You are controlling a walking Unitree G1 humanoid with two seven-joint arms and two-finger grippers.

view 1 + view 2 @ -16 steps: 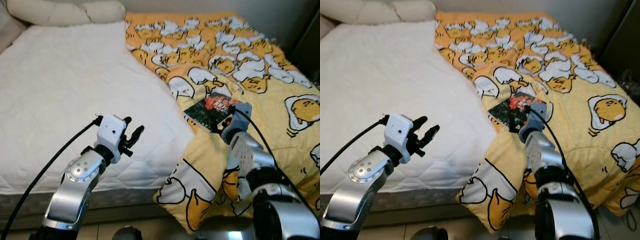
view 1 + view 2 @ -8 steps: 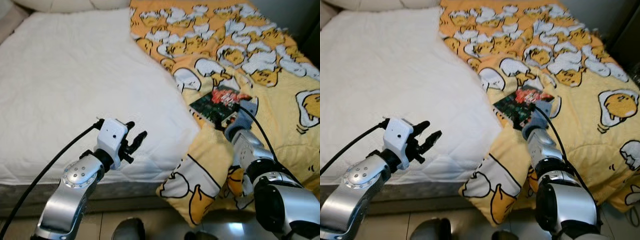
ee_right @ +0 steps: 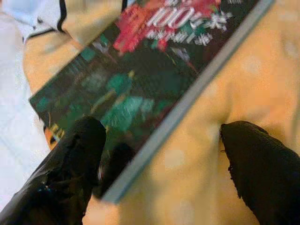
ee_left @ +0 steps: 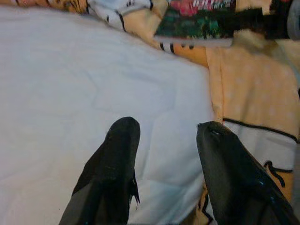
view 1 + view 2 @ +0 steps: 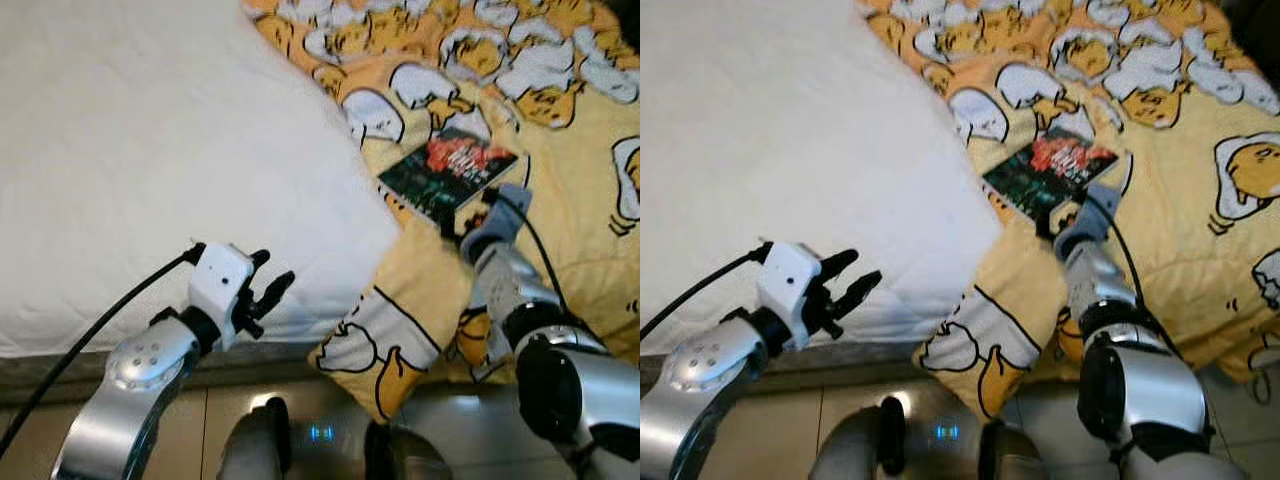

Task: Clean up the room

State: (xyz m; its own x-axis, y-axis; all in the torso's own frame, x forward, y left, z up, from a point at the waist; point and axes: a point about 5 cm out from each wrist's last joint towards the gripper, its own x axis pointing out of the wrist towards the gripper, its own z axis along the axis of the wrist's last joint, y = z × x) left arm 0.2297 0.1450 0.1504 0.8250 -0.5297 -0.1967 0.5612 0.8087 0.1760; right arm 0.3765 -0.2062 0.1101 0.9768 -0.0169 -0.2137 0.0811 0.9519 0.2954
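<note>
Right end effector (image 3: 159, 164) spread wide astride dark book's (image 5: 447, 171) corner on yellow blanket (image 5: 590, 250)

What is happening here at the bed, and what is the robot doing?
The robot stands at the edge of a bed and reaches its right gripper to a dark book that lies on the yellow egg-print blanket. The fingers are open, one over the book's near corner and one over the blanket beside it; nothing is gripped yet. The left gripper hovers open over the white mattress pad and holds nothing.
</note>
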